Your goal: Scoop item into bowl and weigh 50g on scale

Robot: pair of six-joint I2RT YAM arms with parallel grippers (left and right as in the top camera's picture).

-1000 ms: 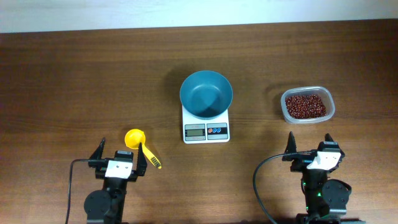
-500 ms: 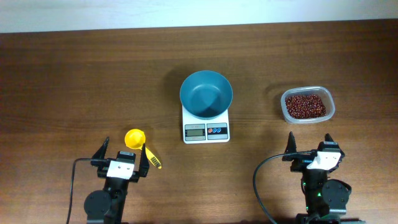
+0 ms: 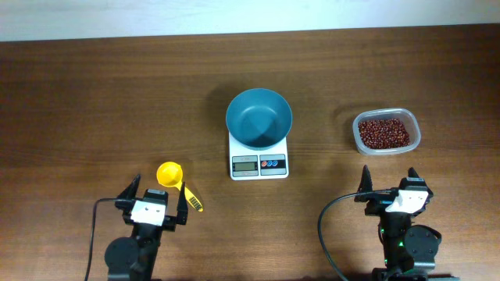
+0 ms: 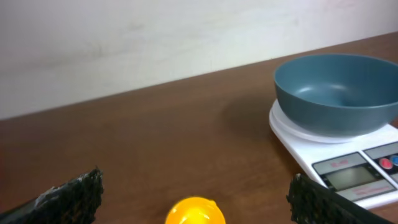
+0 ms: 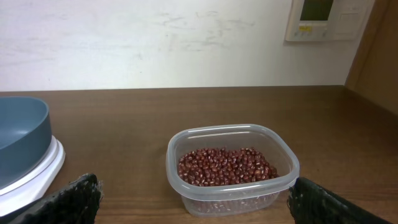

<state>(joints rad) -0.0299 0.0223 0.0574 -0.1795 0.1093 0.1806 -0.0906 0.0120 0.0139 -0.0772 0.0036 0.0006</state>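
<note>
The teal-blue bowl (image 3: 259, 118) stands empty on the white scale (image 3: 259, 162) at the table's middle; both show in the left wrist view, bowl (image 4: 339, 92) and scale (image 4: 348, 168). The red-brown beans (image 3: 382, 131) lie in a clear plastic tub (image 3: 386, 147) at the right, also in the right wrist view (image 5: 225, 165). A yellow scoop (image 3: 170, 174) lies just ahead of my left gripper (image 3: 154, 195), which is open and empty; the scoop's cup (image 4: 194, 211) sits between its fingers' line. My right gripper (image 3: 388, 181) is open and empty, near side of the tub.
The bowl's edge (image 5: 22, 134) and the scale's edge (image 5: 38, 169) show at the left of the right wrist view. A pale wall (image 5: 155, 37) with a wall panel (image 5: 326, 18) runs behind the table's far edge.
My left gripper has shifted slightly to the right, toward the yellow scoop. The right arm, bowl, scale and tub have not moved.
</note>
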